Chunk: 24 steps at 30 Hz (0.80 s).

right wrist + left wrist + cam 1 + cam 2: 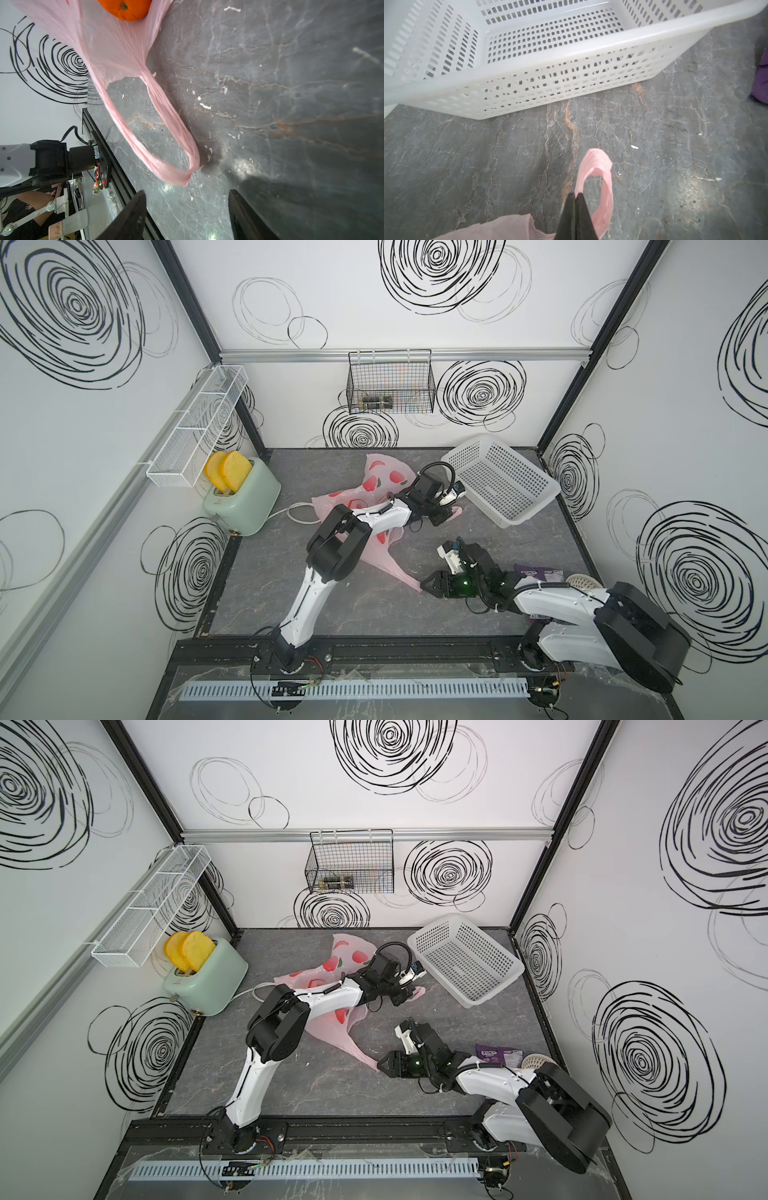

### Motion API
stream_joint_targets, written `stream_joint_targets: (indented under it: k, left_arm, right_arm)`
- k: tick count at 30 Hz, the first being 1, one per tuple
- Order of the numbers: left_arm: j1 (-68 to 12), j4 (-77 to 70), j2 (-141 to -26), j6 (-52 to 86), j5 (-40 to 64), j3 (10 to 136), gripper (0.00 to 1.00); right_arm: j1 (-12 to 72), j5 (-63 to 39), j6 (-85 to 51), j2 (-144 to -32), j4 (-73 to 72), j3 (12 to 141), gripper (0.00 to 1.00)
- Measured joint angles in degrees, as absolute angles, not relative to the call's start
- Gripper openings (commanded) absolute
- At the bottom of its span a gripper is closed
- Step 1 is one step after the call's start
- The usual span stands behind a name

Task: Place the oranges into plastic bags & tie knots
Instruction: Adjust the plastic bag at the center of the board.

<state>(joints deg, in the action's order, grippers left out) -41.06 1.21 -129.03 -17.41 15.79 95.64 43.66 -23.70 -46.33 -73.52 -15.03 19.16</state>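
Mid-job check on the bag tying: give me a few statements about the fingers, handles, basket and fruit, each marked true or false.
1. The left fingers are closed on a pink bag handle. True.
2. The right fingers are clamped on the other handle. False: they stand open, and that loop lies on the table just ahead, not touched.
3. An orange shows inside the mouth of the bag. True.
4. The white basket holds oranges. False: nothing shows inside it.
5. The two handles are knotted together. False: they lie apart, one near each arm.
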Motion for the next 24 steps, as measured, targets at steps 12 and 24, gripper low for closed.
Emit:
stream_joint_targets:
  k: [12,24]
  left_arm:
    - [-40.51,1.17,-128.88,-16.4,17.39,95.37,0.0]
    - [-35.77,-5.06,-118.74,-2.11,13.32,92.82,0.0]
  right_arm:
    - [46.09,-22.11,-44.77,-85.69,-23.77,23.42,0.29]
    - [44.93,-8.54,-37.43,-72.62,2.5,35.38,0.0]
